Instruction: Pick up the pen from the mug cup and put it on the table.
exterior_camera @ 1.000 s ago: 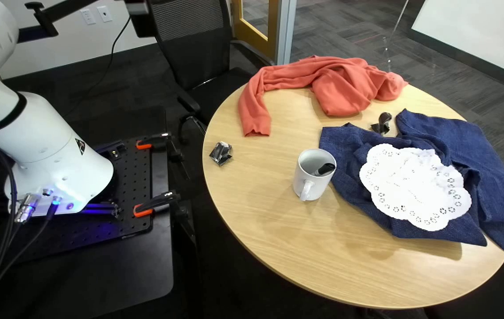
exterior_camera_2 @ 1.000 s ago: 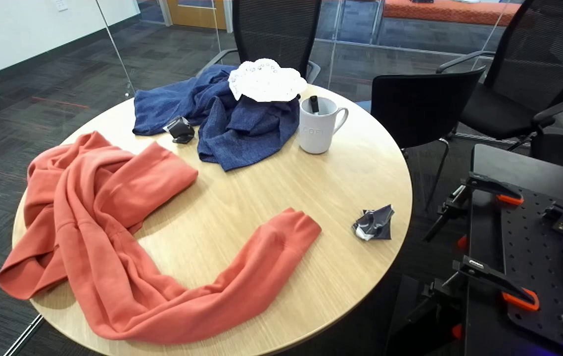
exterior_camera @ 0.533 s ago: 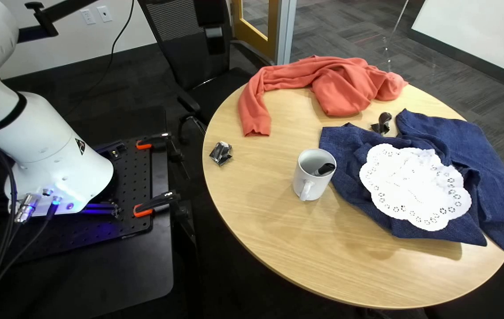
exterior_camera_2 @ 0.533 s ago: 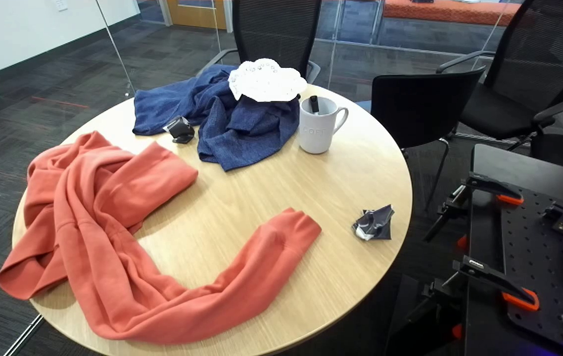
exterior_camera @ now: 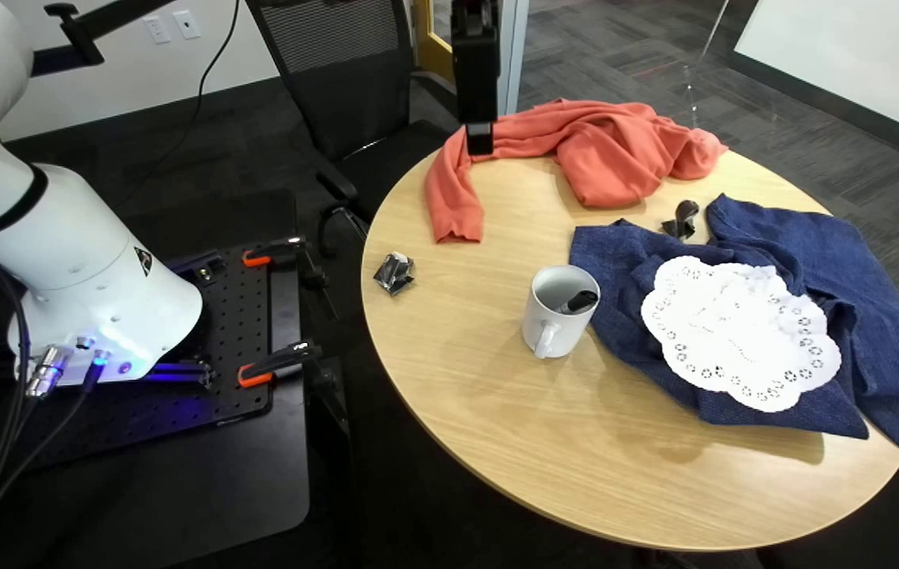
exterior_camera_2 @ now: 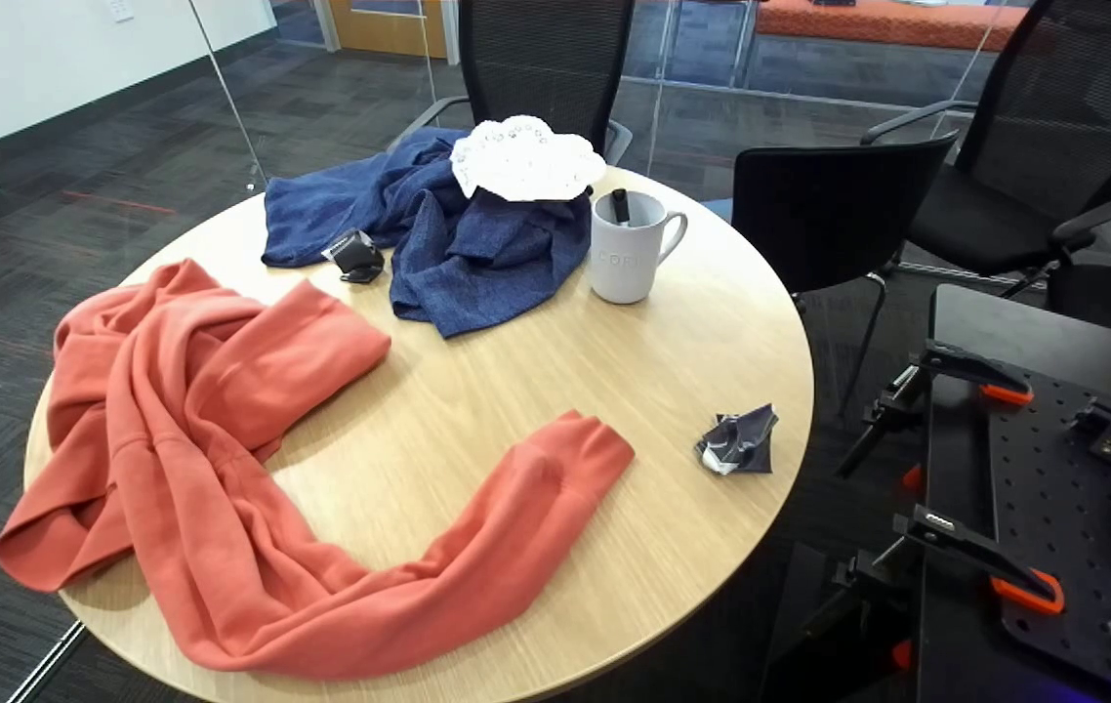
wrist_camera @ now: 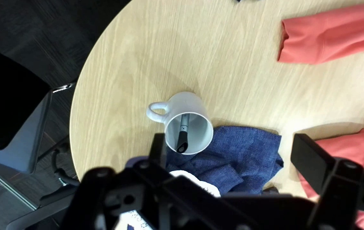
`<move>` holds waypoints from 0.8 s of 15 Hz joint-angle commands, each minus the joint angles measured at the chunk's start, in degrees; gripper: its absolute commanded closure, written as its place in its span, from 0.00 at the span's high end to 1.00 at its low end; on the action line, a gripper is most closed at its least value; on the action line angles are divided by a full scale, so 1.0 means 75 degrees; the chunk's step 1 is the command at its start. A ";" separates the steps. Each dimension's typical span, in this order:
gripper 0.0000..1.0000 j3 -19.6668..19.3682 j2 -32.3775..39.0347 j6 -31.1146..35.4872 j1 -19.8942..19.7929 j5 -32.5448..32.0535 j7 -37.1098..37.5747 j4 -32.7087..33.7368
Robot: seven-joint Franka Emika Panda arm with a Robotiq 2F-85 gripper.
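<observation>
Pen leans inside the mug cup, its dark end up at the rim, below the claw and well apart from it. By my reckoning none of the job is done: gripping, drawing out and laying down on the tabletop are all left. From where I'm standing the claw hangs high, pointing down, spread wide, holding nothing, with the mug cup lower down and toward one side of its gap; some shifting across seems needed.

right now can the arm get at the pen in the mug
Probably yes: the pincer is open, and nothing covers the mouth of the mug, where the black end of the pen shows.
</observation>
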 commanded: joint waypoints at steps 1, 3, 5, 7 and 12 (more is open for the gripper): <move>1.00 0.0252 0.0731 0.0918 -0.0177 0.0138 0.0670 0.0051; 1.00 0.0286 0.1099 0.1318 -0.0171 0.0134 0.0934 0.0084; 1.00 0.0298 0.1460 0.1626 -0.0167 0.0136 0.1184 0.0113; 1.00 0.0290 0.1709 0.1785 -0.0136 0.0180 0.1311 0.0113; 1.00 0.0272 0.1727 0.1650 -0.0118 0.0244 0.1164 0.0011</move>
